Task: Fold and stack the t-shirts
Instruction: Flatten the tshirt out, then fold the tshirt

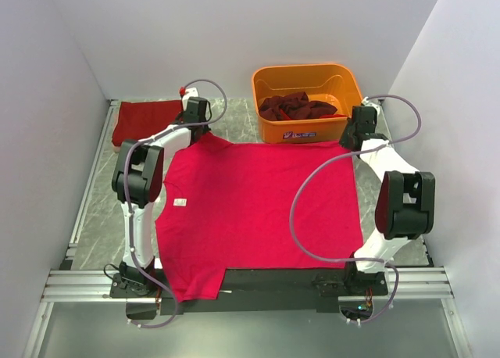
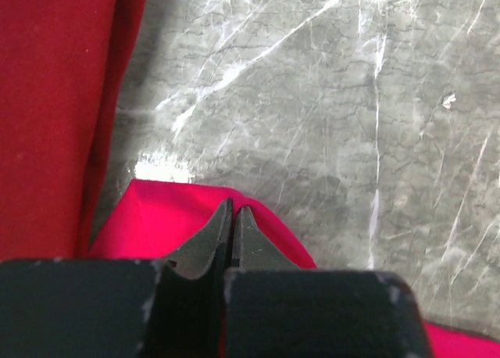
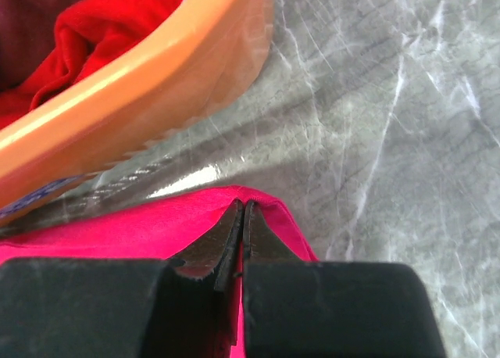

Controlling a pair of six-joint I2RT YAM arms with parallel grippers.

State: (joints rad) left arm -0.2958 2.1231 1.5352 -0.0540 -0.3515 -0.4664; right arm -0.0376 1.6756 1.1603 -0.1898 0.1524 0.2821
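A bright pink-red t-shirt (image 1: 258,209) lies spread flat on the table in the top view, its near edge hanging over the front rail. My left gripper (image 1: 201,131) is shut on its far left corner (image 2: 168,217). My right gripper (image 1: 351,143) is shut on its far right corner (image 3: 156,229). In both wrist views the jaws are pressed together with the pink cloth pinched between them. A folded dark red t-shirt (image 1: 144,119) lies at the far left; it also shows in the left wrist view (image 2: 55,108).
An orange bin (image 1: 306,127) with crumpled dark red shirts (image 1: 297,106) stands at the back centre-right; its rim (image 3: 133,92) is close to my right gripper. Grey marble tabletop (image 2: 351,123) surrounds the shirt. White walls enclose the sides.
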